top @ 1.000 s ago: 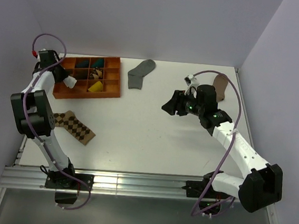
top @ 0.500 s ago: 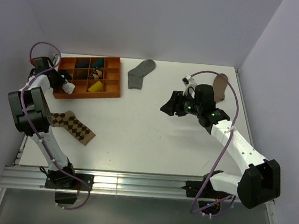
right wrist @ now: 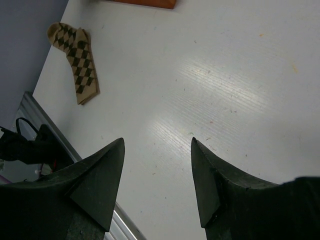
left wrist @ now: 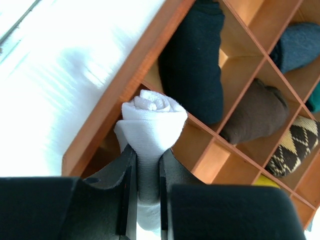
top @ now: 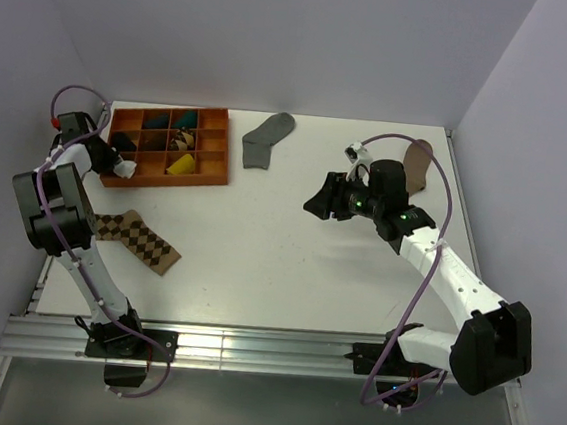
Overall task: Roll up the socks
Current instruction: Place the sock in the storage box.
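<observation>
Pinching the rolled white sock (left wrist: 152, 117) in the left pincer (left wrist: 145, 165), right at the corner compartment of the orange tray (left wrist: 125, 85), upper left of the overhead view, beside the black sock (left wrist: 195, 60) tucked in a slot. Holding the right pincer (right wrist: 156, 150) wide above the bench (right wrist: 240, 90), right of centre. Spotting the grey sock (top: 268, 138) flat at top middle, just beside the tray.

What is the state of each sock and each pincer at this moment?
White sock: rolled up, held at the tray corner.
Black sock: bundled, lying in a tray compartment.
Grey sock: flat, not rolled.
Diamond sock: flat, not rolled.
Left pincer: shut on the white sock.
Right pincer: open, empty.
</observation>
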